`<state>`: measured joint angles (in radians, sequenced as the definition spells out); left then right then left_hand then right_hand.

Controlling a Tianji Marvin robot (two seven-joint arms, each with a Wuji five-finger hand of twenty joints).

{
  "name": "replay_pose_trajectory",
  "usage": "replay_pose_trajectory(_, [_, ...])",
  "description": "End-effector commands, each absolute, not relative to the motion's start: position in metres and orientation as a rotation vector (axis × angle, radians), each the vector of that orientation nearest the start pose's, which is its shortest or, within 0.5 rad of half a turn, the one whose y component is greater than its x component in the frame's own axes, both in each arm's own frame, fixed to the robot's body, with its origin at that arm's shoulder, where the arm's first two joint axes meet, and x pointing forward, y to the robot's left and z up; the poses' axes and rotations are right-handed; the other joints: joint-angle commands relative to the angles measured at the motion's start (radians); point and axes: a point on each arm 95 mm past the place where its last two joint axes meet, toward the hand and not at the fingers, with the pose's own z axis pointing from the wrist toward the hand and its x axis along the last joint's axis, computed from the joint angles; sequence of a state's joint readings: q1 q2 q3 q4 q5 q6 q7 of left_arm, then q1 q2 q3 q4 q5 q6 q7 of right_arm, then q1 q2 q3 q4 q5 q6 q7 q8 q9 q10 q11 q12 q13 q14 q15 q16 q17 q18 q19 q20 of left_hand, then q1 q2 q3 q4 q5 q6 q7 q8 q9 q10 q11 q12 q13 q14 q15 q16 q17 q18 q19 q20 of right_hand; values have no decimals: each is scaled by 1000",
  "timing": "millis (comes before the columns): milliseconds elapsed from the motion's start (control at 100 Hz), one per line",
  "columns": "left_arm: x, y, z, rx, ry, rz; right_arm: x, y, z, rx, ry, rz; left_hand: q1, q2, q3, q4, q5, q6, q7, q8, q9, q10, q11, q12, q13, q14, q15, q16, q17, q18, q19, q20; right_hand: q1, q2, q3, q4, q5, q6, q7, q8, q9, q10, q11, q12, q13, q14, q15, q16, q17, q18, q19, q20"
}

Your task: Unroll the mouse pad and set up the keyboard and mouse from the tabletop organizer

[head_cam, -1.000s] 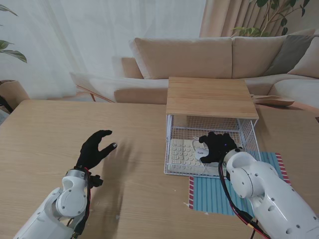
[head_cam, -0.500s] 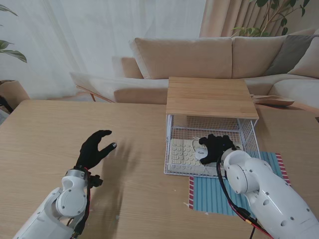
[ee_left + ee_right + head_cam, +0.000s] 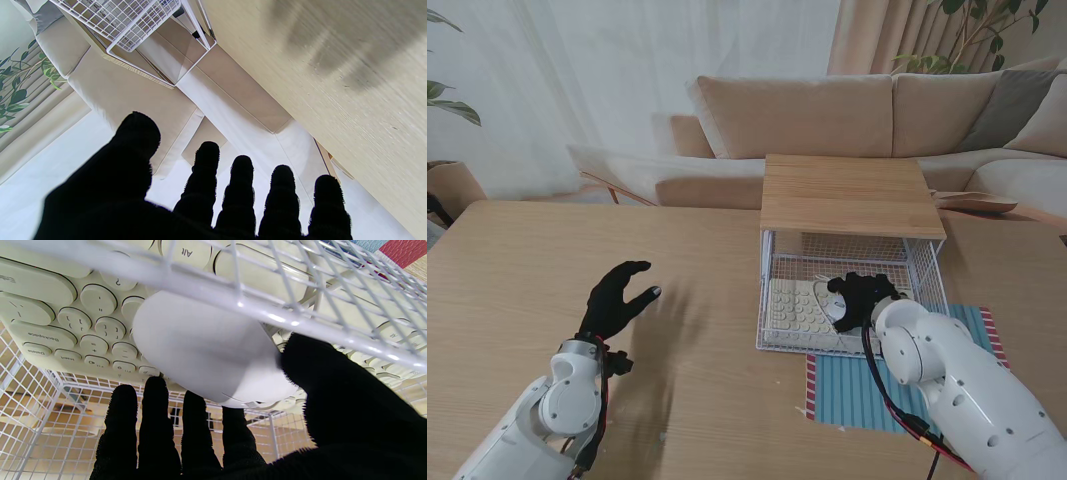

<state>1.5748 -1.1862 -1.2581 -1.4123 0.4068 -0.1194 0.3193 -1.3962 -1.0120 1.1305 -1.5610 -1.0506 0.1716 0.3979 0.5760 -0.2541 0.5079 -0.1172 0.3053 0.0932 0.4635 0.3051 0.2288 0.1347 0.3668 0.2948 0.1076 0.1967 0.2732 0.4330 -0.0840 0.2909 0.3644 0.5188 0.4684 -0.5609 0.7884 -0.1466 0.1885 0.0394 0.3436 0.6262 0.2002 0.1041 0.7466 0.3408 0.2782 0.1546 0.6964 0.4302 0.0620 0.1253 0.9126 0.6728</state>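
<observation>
Reaching into the wire organizer [image 3: 852, 300], the right hand [image 3: 859, 296] sits over the white mouse [image 3: 206, 356], its black-gloved thumb pressed to one side of the shell and its four fingers [image 3: 156, 426] extended just past the far end; whether they grip the mouse I cannot tell. That arm bends in from the near right corner, its white forearm crossing the striped blue mouse pad [image 3: 867, 385], which lies flat on the table [image 3: 527, 260] with the organizer's front edge on it. The mouse rests on the cream keyboard [image 3: 792, 308] inside the basket, under the organizer's wooden top. Round keys read Backspace, Delete, Insert and Alt, plus bracket, plus, minus and question-mark symbols.

Well to the left, the left hand [image 3: 617, 298] hovers above bare tabletop, palm turned inward, fingers spread and holding nothing, thumb apart from the rest.
</observation>
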Motion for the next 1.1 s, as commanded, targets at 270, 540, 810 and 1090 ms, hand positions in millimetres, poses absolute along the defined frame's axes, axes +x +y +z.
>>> replay_pose_trajectory(270, [403,31,-364,-1723,799,-1846,436,-32,-335,1393,1788,949,-13,7,-20,44,0,-2,-10,-7,-21,9,-1,-4,-31,-15,-17,17,-10,2,-40,25,152,-36,95,65,-65,-27,28,70,-34,-30,68,32,79,-17,130,57,55,17,83,1])
replay_pose_trajectory(540, [404,31,-365,-1726,801,-1844,436,-34,-340,1398,1770,957,-13,3,-18,44,1,-2,-9,-7,-21,9,-3,-5,-30,-15,-18,17,-10,2,-41,26,237,-36,167,71,-60,-16,78,92,-45,-36,240,162,199,-59,331,156,122,-36,221,24])
replay_pose_trajectory(810, [404,32,-365,-1725,799,-1842,431,-37,-341,1373,1747,981,-14,2,-18,44,1,-1,-10,-7,-21,10,-3,-5,-31,-15,-19,17,-10,3,-43,27,32,-23,56,47,-94,-44,48,50,-32,-41,20,28,48,-26,93,44,-3,0,93,-23])
replay_pose_trajectory(1090, [405,34,-363,-1728,765,-1850,421,-43,-321,1301,1599,1055,-16,0,-19,44,-2,-1,-11,-8,-21,9,-3,-5,-30,-15,-17,18,-9,5,-42,30,-98,-11,-23,42,-77,-21,-21,46,-30,-1,-89,-31,-14,12,-25,-16,-34,0,22,-11])
